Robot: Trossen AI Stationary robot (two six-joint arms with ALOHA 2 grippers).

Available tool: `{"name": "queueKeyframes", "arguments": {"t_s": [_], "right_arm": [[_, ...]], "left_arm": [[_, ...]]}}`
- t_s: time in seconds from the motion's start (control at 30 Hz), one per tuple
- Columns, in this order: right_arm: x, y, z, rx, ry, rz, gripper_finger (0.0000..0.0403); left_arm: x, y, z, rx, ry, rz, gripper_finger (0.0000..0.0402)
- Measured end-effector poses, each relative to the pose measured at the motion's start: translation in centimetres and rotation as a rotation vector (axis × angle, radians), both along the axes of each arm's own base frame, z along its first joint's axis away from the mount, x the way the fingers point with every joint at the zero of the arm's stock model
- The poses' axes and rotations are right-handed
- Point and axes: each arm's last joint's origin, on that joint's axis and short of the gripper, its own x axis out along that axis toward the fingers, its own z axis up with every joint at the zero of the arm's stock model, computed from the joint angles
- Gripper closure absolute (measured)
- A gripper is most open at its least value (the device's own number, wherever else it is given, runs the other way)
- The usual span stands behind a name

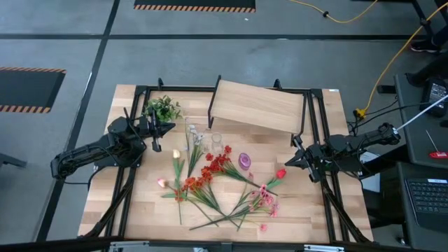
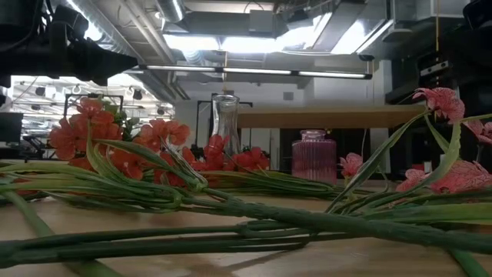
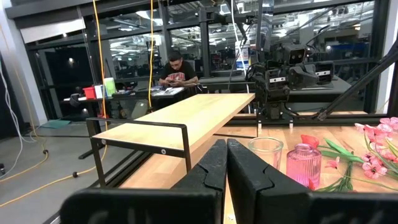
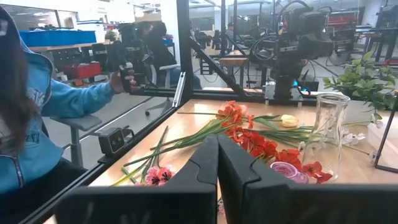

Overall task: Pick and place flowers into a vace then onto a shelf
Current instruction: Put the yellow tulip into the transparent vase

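Flowers point(image 1: 217, 185) lay loose at lower centre, ungrasped; both closed, empty grippers, left point(image 1: 170, 127) and right point(image 1: 288, 162), needed opening before one stem was pinched near the clear vase point(image 1: 216, 143).

Both arms parked raised at the table's sides.
Left gripper point(image 1: 157, 138) closed, empty; right gripper point(image 1: 298, 155) closed, empty, pointing inward.

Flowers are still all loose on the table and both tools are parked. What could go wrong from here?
1. The flowers lie crossed in one tangle, so lifting one stem may drag its neighbours.
2. The clear vase and pink jar stand right at the pile's edge; a sweeping stem or the right tool could tip them.
3. The shelf sits close behind the vase, so the left tool has little room on that side.
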Motion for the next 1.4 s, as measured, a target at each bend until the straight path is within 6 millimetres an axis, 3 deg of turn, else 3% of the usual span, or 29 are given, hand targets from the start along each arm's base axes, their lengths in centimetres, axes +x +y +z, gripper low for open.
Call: {"name": "queueKeyframes", "arguments": {"t_s": [0.4,0.8,0.97,1.1,1.23,1.4], "right_arm": [[0.0,0.0,0.0,-0.003,-0.002,-0.009,0.0398],[0.1,-0.7,0.4,0.041,-0.028,-0.244,0.0398],[0.1,-0.7,1.2,0.069,-0.077,-0.244,0.0401],[0.2,-0.8,3.0,0.053,-0.082,-0.297,0.0401],[0.8,-0.7,4.1,0.002,-0.037,-0.337,0.0401],[2.0,-0.8,5.8,0.091,0.017,-0.421,0.0399]], "left_arm": [[0.0,0.0,0.1,-0.004,-0.010,-0.001,0.0395],[0.0,0.0,-0.2,-0.048,0.006,-0.006,0.0399],[0.0,-0.2,-0.2,-0.120,0.040,-0.069,0.0399],[-0.2,-0.2,0.5,-0.186,0.083,-0.039,0.0400],[0.0,-0.1,1.3,-0.180,0.107,-0.025,0.0400],[0.5,0.2,1.9,-0.172,0.144,-0.023,0.0399]]}}
